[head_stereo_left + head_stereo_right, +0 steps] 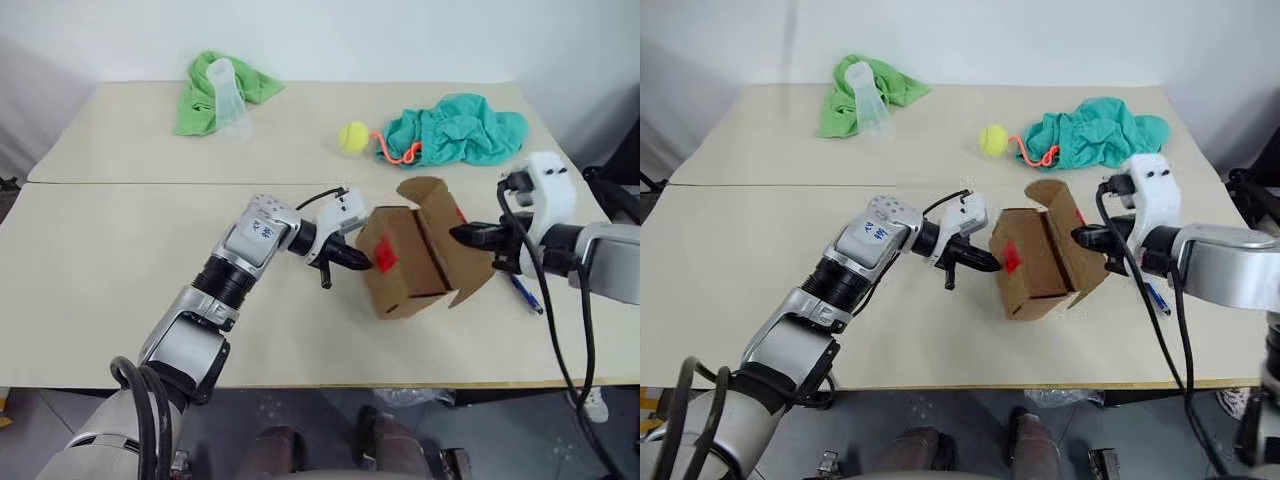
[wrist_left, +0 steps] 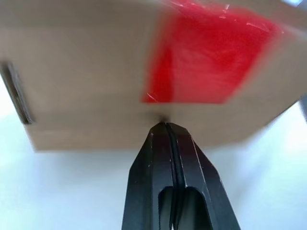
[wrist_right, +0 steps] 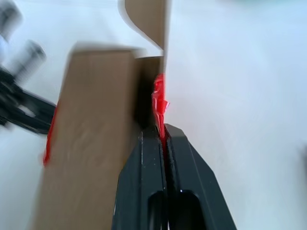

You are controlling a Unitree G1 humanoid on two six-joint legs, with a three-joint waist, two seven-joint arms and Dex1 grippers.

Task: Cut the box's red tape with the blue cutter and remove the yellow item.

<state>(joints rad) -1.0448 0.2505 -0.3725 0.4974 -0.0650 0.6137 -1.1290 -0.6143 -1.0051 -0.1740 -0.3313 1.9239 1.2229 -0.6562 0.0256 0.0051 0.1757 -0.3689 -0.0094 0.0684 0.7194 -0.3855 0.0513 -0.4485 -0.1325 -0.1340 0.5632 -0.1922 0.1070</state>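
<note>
Cardboard box (image 1: 410, 262) sits tilted near the front edge of the bench (image 1: 120, 250), its top flaps standing open, as the robot works at opening it. Left end effector (image 1: 358, 261), fingers pressed fully together and holding nothing, pushes its tip against the box side just below a red tape (image 2: 206, 52) patch. Right end effector (image 1: 461, 236), on the box's opposite side, has closed on a raised flap bearing a torn shred of red tape. Blue cutter (image 1: 525, 294) lies on the bench just right of the box, beneath the right arm, so cutting looks finished. Yellow item cannot be made out inside. Next move calls for spreading the flaps wide while the box is braced, then reaching in.
</note>
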